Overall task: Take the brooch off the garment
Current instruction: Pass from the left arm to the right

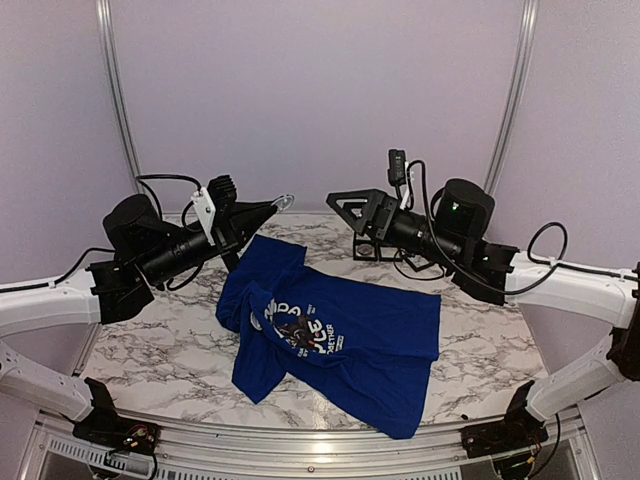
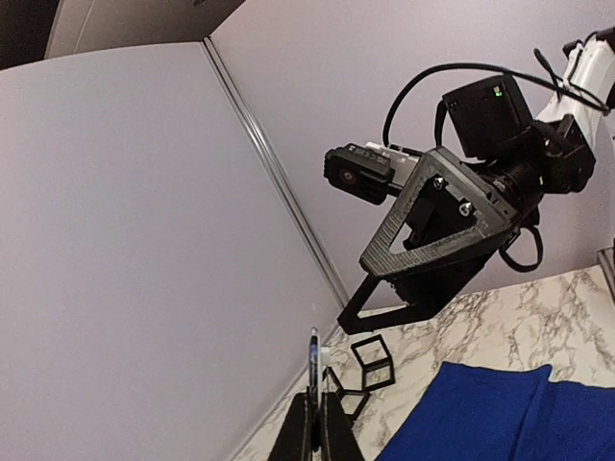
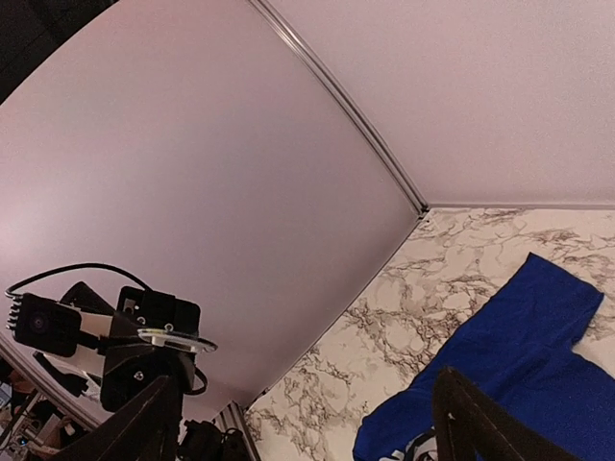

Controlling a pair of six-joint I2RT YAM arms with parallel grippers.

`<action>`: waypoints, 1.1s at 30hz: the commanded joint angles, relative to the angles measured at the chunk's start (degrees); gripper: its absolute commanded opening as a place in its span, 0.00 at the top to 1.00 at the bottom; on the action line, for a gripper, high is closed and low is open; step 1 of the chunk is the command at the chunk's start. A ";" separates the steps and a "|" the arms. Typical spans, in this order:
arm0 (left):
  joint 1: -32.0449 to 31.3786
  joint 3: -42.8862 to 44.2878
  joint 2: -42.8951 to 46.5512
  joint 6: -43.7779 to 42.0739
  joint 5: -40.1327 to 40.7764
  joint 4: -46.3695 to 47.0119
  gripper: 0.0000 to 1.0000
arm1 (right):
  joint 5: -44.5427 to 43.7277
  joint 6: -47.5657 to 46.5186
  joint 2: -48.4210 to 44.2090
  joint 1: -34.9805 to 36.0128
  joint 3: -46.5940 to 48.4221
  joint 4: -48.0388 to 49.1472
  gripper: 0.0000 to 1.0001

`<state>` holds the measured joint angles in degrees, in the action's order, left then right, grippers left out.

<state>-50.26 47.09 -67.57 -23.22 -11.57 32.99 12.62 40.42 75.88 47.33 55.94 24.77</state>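
The marble desk (image 1: 480,340) carries the blue T-shirt (image 1: 370,350), which lies rumpled and print-up between the two arms. The right gripper (image 3: 307,423) hangs above the desk's far side with its jaws wide apart and empty. The left gripper (image 1: 272,206) is raised clear of the cloth, its jaws closed on the brooch (image 1: 285,201), a small pale disc pinched at the very tips. The likely failure is a drop: so thin an edge hold could slip with any quick swing.
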 commanded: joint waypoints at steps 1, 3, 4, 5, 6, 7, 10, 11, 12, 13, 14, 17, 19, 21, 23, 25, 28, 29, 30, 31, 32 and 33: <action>-2.05 2.24 -1.60 -24.69 10.01 -5.12 1.00 | 3.12 0.25 -0.28 -0.29 4.46 -4.07 0.15; -2.97 1.93 -2.00 -31.34 14.24 -3.87 1.00 | 4.58 0.56 0.30 -0.31 5.43 -4.54 0.21; -3.26 1.54 -2.11 -34.41 16.34 -2.85 1.00 | 5.33 0.85 0.73 -0.27 6.00 -5.04 0.25; -3.39 1.30 -2.19 -37.91 17.60 -2.10 1.00 | 6.06 0.88 1.18 -0.30 6.96 -5.64 0.28; -3.62 1.11 -2.27 -40.60 19.20 -1.50 1.00 | 6.86 0.66 1.84 -0.31 7.79 -6.42 0.31; -3.91 0.85 -2.34 -42.94 20.63 -0.72 1.00 | 8.04 0.64 2.46 -0.29 8.58 -7.11 0.35; -4.84 -0.46 -2.40 -49.83 24.26 2.19 1.00 | 10.97 0.86 4.57 -0.31 10.43 -8.04 0.42; -5.28 -0.87 -2.61 -51.99 25.56 3.30 1.00 | 11.83 1.13 5.19 -0.31 10.94 -8.07 0.44; -5.59 -1.42 -2.79 -54.01 26.51 4.56 1.00 | 12.70 1.27 5.89 -0.31 11.58 -8.27 0.46; -5.94 -2.12 -2.99 -56.04 27.25 6.27 1.00 | 13.42 1.34 6.60 -0.31 12.29 -8.74 0.48; -6.36 -2.79 -3.18 -57.92 27.94 7.07 1.00 | 14.04 1.33 7.33 -0.31 13.09 -9.29 0.50; -7.45 -3.50 -4.13 -62.49 30.30 8.08 1.00 | 15.26 1.43 9.04 -0.31 15.09 -10.89 0.51; -8.08 -4.30 -4.95 -65.54 31.55 9.21 1.00 | 15.85 1.67 9.69 -0.32 15.70 -11.02 0.52; -8.92 -5.34 -6.27 -69.10 33.24 11.94 1.00 | 16.22 2.00 10.30 -0.31 16.05 -11.34 0.53; -9.67 -6.35 -8.26 -72.80 34.80 16.02 1.00 | 16.95 2.11 10.95 -0.33 16.26 -11.54 0.54; -10.17 -7.22 -9.84 -75.86 35.81 19.87 1.00 | 17.30 2.46 11.50 -0.31 16.38 -11.80 0.57; -10.59 -7.79 -11.28 -78.20 36.27 23.97 1.00 | 17.01 2.76 11.98 -0.29 16.40 -12.23 0.58; -10.71 -7.80 -11.49 -78.73 36.27 24.26 1.00 | 17.00 2.85 12.13 -0.31 16.40 -12.50 0.58; -10.85 -7.80 -11.67 -79.15 36.35 24.43 1.00 | 17.00 2.94 12.34 -0.31 16.57 -12.67 0.59; -11.09 -7.88 -11.82 -79.43 36.31 24.66 1.00 | 17.03 2.95 12.50 -0.31 16.57 -12.85 0.60; -11.31 -7.97 -11.94 -79.74 36.34 24.78 1.00 | 17.02 2.99 12.73 -0.31 16.68 -12.99 0.60; -11.53 -8.01 -12.03 -80.13 36.36 24.91 1.00 | 16.97 3.06 12.86 -0.43 16.71 -13.08 0.61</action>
<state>-60.84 39.51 -79.26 -99.66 23.27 52.01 29.12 42.83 87.66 47.31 70.13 13.37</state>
